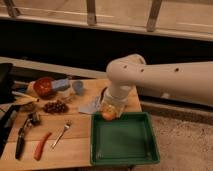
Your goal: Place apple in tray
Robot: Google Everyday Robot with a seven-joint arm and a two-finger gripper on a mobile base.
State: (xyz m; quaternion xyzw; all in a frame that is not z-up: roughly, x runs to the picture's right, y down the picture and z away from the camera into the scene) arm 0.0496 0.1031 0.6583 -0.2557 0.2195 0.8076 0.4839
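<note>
So, where is the robot's two-finger gripper (109,110)?

Well above the wooden table top (80,142), right at the far left corner of the large shallow green plastic tray (125,161). It hangs from the thick white arm (165,82), which comes in from the right and bends down at the elbow

And its state?

Closed around the small round yellow-orange apple (108,116). That fruit shows at the very tip of it, pinched from above

Is the apple inside the tray?

It hangs above the tray's corner, about over the rim. It does not touch the tray floor but hangs well above it. The rest of the green floor shows bare plastic

What lies to the left?

A pale grey cloth (91,106) just beside the gripper. Further left, a cluster of dark red grapes (55,106). Behind them stands a round dark red bowl (44,86), then a small bluish cup (78,87) nearer the arm. Toward the front edge lie a long orange-red carrot (42,146) and a metal fork (61,134), side by side but apart, with a black-handled tool (20,142) left of the carrot

All well clear of the tray?

Yes, all of them on the wood
</note>
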